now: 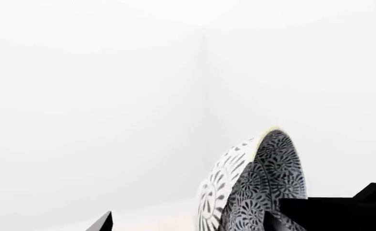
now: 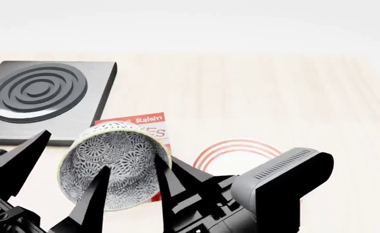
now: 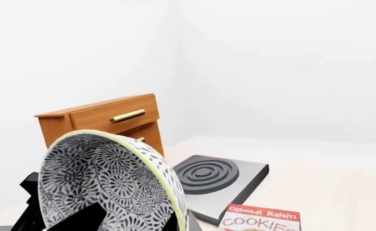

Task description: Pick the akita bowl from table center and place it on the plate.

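The akita bowl (image 2: pixel 118 150), patterned in black and white with a pale rim, hangs tilted above the table with its opening toward the head camera. My right gripper (image 2: pixel 167 162) is shut on the bowl's right rim, one finger inside and one outside. In the right wrist view the bowl (image 3: pixel 105 178) fills the lower left and that gripper (image 3: pixel 177 224) pinches its rim. My left gripper (image 2: pixel 76 150) stands open around the bowl's left side; the left wrist view shows the bowl (image 1: pixel 265 178) edge-on by one finger. The plate (image 2: pixel 238 145) shows only red rings behind my right arm.
A red cookie box (image 2: pixel 145 121) lies flat behind the bowl, also visible as the cookie box (image 3: pixel 262 219). A black burner slab (image 2: pixel 41 92) sits at the table's back left. A wooden drawer cabinet (image 3: pixel 105 120) stands beyond the table (image 2: pixel 274 97).
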